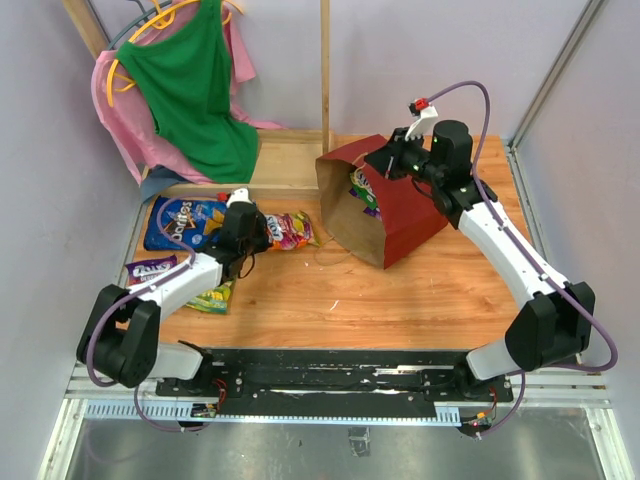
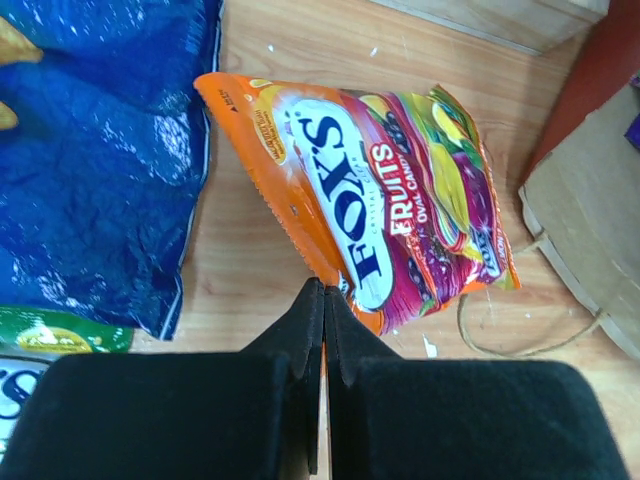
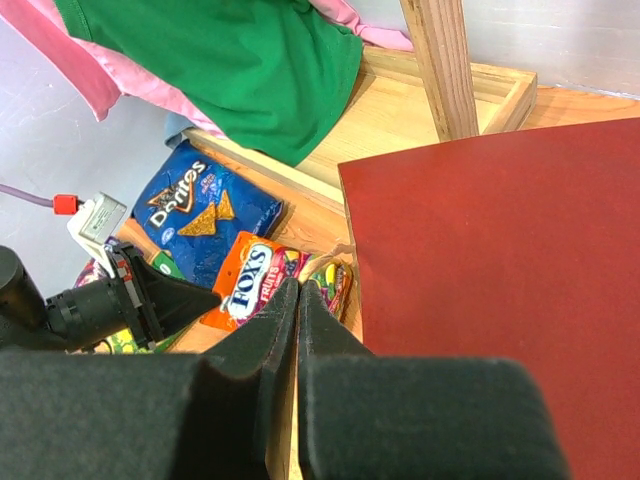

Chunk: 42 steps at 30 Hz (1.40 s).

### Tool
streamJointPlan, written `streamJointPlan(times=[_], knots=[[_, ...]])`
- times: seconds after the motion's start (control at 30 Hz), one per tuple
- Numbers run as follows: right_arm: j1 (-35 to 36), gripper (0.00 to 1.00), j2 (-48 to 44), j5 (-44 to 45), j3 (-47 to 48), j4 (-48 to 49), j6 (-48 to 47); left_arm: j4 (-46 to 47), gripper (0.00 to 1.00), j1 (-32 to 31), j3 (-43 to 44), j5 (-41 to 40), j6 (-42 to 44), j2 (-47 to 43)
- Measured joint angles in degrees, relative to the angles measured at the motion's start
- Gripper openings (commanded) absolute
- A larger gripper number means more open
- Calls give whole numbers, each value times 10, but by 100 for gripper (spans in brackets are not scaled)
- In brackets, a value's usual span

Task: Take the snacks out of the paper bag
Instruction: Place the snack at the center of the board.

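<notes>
- Clothes [image 1: 190,90], a green top over a pink one, hang on hangers [image 1: 165,15] at the far left corner.
- The Doritos bag [image 1: 180,222] lies flat on the table [image 1: 420,300] at far left, just below the clothes.
- A purple packet [image 1: 150,268] lies nearer, partly under the left arm [image 1: 180,280]. A yellow-green packet [image 1: 212,297] shows just beside the arm on its near side.
- The left pincer [image 2: 323,300] has its fingers pressed together with the edge of the orange packet between them. Its tips sit right at the near edge of the orange packet.
- The orange packet [image 1: 290,230] is held up at one edge, between the Doritos bag and the paper bag, close to the first and apart from the second.
- A wooden post [image 1: 325,70] stands upright from a wooden tray [image 1: 280,160] at the far edge.
- The paper bag [image 1: 400,210] sits right of centre, tipped over, with its mouth facing left and up. Its kraft face is toward the near left and its red face toward the right.
- More packets [image 1: 362,188] show inside the mouth, and a cord [image 1: 335,255] trails on the table by the bag.
- The right pincer [image 3: 297,290] hangs over the bag's mouth, beside the red wall, with its fingers together on a cord handle of the bag.
</notes>
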Motion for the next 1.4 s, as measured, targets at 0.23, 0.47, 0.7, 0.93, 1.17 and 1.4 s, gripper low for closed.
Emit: streamJointPlan(times=[0.23, 0.47, 0.7, 0.93, 1.17, 1.4], knots=[[4, 1, 3, -1, 0, 4, 4, -15, 0, 21, 52, -19, 43, 46], [10, 1, 13, -4, 0, 7, 8, -20, 46, 48, 108, -19, 80, 111], [11, 1, 14, -5, 0, 8, 8, -26, 100, 56, 145, -18, 111, 131], [11, 1, 15, -4, 0, 8, 8, 3, 100, 56, 101, 41, 103, 26], [11, 1, 19, 0, 3, 0, 3, 89, 100, -86, 46, 91, 82, -48], [11, 1, 14, 43, 14, -36, -31, 165, 100, -156, 72, 103, 57, 80]])
